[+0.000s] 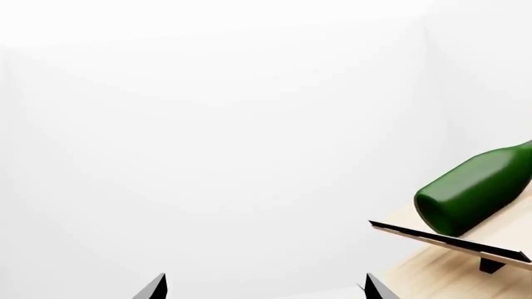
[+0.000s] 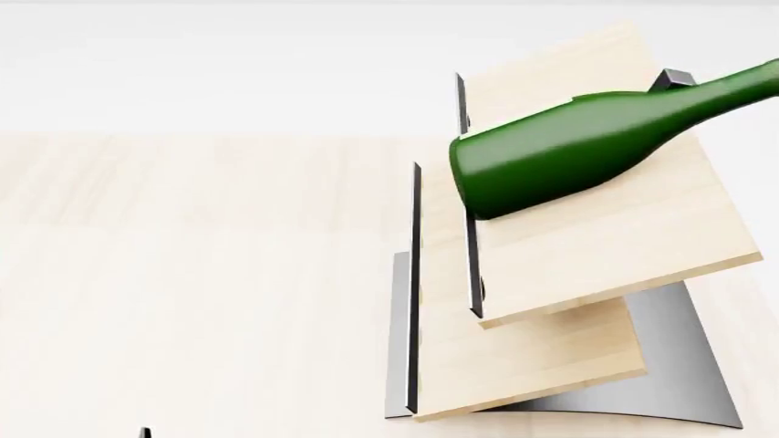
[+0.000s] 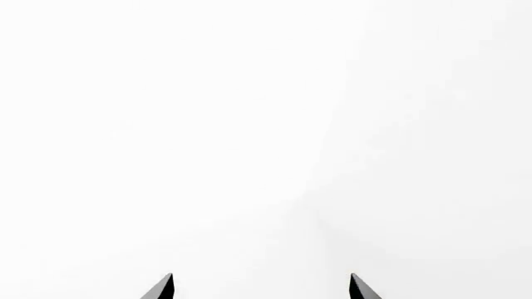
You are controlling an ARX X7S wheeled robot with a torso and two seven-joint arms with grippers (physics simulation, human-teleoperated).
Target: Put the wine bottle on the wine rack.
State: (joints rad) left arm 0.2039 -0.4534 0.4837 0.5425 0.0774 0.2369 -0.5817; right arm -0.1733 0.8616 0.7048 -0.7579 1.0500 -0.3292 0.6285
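Pale wood worktop [image 2: 182, 274] under a white backdrop carries the wine rack [image 2: 585, 246], two slanted light-wood boards with dark metal edges on a curved grey base, and the dark green glass wine bottle [image 2: 572, 155] already lies slanted on its upper board, base against the metal lip. My left hand [image 1: 264, 288] and right hand [image 3: 261, 288] are both spread, holding nothing, well apart from the bottle. To finish well, I judge I should back away slowly and avoid knocking the rack.
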